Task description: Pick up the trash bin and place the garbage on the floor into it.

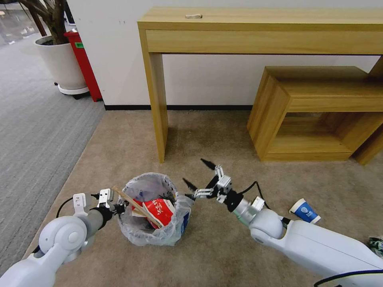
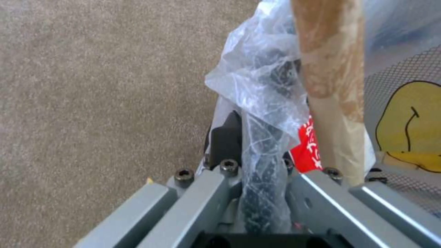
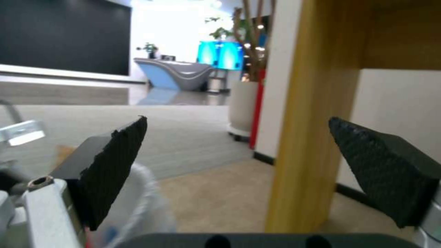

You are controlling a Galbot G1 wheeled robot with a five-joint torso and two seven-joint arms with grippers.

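The trash bin (image 1: 148, 236), black with a crinkly clear bag, stands on the beige floor (image 1: 223, 135) and holds a red wrapper (image 1: 160, 210) and a wooden stick (image 1: 134, 203). My left gripper (image 1: 119, 207) is shut on its near-left rim; the left wrist view shows the gripper (image 2: 257, 144) clamped on the bagged rim (image 2: 268, 103), beside the stick (image 2: 330, 69), red wrapper (image 2: 305, 153) and a yellow cartoon figure printed on the bin. My right gripper (image 1: 194, 170) hangs open just right of the bin, nothing between its fingers (image 3: 115, 162). A blue-white paper cup (image 1: 305, 211) lies on the floor behind my right arm.
A tall wooden table (image 1: 259, 28) stands ahead, its leg (image 1: 157, 107) just beyond the bin and close before the right gripper (image 3: 312, 120). A low wooden shelf (image 1: 319, 111) sits at right. Grey striped carpet, a potted plant (image 1: 62, 63) and a red bin (image 1: 84, 65) lie far left. A dark crumpled piece (image 1: 376, 243) lies at the right edge.
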